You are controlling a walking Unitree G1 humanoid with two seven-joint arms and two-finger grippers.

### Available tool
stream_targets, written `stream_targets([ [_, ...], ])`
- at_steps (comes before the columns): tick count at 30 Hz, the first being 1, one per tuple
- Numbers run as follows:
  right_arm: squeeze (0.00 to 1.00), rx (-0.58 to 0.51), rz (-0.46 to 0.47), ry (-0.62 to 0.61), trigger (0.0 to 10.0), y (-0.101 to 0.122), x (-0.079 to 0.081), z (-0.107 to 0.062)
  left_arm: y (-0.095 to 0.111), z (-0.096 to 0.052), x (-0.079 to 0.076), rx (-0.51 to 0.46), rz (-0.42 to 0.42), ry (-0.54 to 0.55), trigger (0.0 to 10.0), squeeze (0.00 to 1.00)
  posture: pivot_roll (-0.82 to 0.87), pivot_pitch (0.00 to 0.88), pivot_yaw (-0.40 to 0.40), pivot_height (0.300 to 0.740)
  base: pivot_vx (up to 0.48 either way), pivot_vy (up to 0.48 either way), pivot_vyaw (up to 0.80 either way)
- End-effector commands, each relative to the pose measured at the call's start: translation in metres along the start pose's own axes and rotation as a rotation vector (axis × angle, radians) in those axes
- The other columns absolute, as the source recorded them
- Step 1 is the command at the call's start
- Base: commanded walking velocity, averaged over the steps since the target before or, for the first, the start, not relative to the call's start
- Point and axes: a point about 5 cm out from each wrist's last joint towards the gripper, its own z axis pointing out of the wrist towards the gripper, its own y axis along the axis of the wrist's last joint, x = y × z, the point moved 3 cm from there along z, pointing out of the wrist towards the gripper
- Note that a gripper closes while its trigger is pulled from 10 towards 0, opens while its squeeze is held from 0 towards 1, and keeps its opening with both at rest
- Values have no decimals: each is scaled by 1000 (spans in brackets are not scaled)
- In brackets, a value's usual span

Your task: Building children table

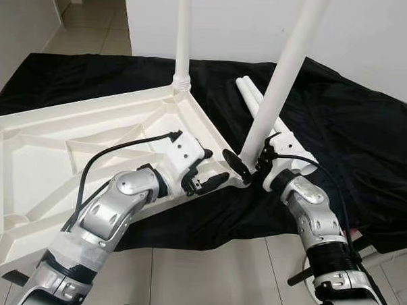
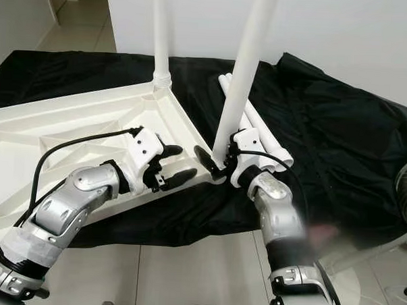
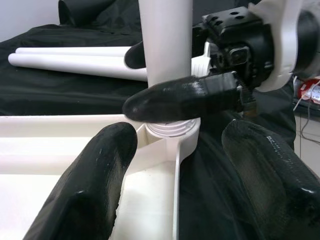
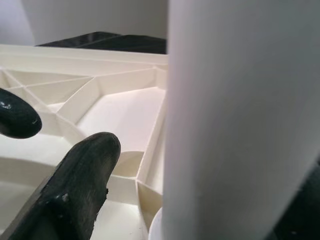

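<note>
Left eye view: right gripper (image 1: 246,164) open around leaning leg (image 1: 279,81) (left gripper (image 1: 207,173) spread beside).

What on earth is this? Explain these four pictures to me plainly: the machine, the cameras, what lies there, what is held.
It is a humanoid robot with two silver arms ending in black two-fingered grippers. Two pictures come from its head, looking down; two come from cameras on its wrists. An upturned white plastic tabletop lies on a black cloth. One white tube leg stands in the far corner. The right gripper is open around a second, leaning white leg at the near corner socket. The left gripper is open beside that corner. Two spare white tube legs lie on the cloth.
</note>
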Motion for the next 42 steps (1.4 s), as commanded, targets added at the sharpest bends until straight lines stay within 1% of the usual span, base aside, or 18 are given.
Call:
stream_targets([
  [1,0,25,-22,29,7882,-3,-1,2,-2,1,-6,13,6,-23,10000,0,-55,58,-19,740,0,0,0],
  [2,0,25,-22,29,7882,-3,-1,2,-2,1,-6,13,6,-23,10000,0,-55,58,-19,740,0,0,0],
  [3,0,33,-29,47,2745,-4,-5,6,-5,2,-7,15,-1,-8,10000,0,-55,58,-19,740,0,0,0],
  [4,0,35,-27,48,471,-4,-6,7,-7,2,-9,19,-4,-5,10000,0,-49,55,-19,740,0,0,0],
  [5,0,35,-27,52,0,-4,-7,8,-8,3,-11,21,-10,-7,10000,0,-47,54,-20,740,0,0,0],
  [16,0,47,12,30,0,-13,-11,4,-11,1,-15,31,-14,-9,10000,0,-39,58,-23,740,0,0,0],
  [17,0,49,35,6,10000,-15,-11,3,-12,2,-16,35,-11,-13,10000,0,-41,59,-22,740,0,0,0],
  [21,0,40,78,-41,10000,-18,-9,3,-12,2,-17,39,-8,-18,10000,0,-44,62,-16,740,0,0,0],
  [23,0,55,42,-91,10000,-20,-8,3,-13,2,-18,41,-7,-22,10000,0,-45,63,-15,740,0,0,0],
  [25,0,58,51,-135,10000,-20,-8,3,-13,2,-18,42,-5,-24,10000,0,-46,64,-15,740,0,0,0],
  [28,0,45,100,-237,10000,-20,-7,5,-13,2,-18,45,-4,-27,10000,0,-48,66,-14,740,0,0,0],
  [31,0,38,120,-271,10000,-19,-6,5,-14,2,-18,46,-5,-26,10000,0,-48,66,-14,740,0,0,0],
  [34,0,24,166,-397,10000,-16,-4,4,-14,1,-19,48,-5,-29,10000,0,-56,72,-12,740,0,0,0],
  [35,0,24,166,-397,10000,-16,-4,4,-14,1,-19,48,-5,-29,10000,0,-56,72,-12,740,0,0,0],
  [36,0,24,191,-475,10000,-16,-3,3,-14,1,-19,49,-6,-30,10000,0,-61,76,-16,740,0,0,0],
  [37,0,24,191,-475,10000,-16,-3,3,-14,1,-19,49,-6,-30,10000,0,-61,76,-16,740,0,0,0],
  [39,0,23,214,-578,10000,-16,-1,1,-15,1,-17,52,-9,-26,10000,0,-61,76,-16,740,0,0,0],
  [42,0,21,225,-626,10000,-16,1,0,-16,0,-17,53,-9,-24,10000,0,-66,78,-15,740,0,0,0],
])
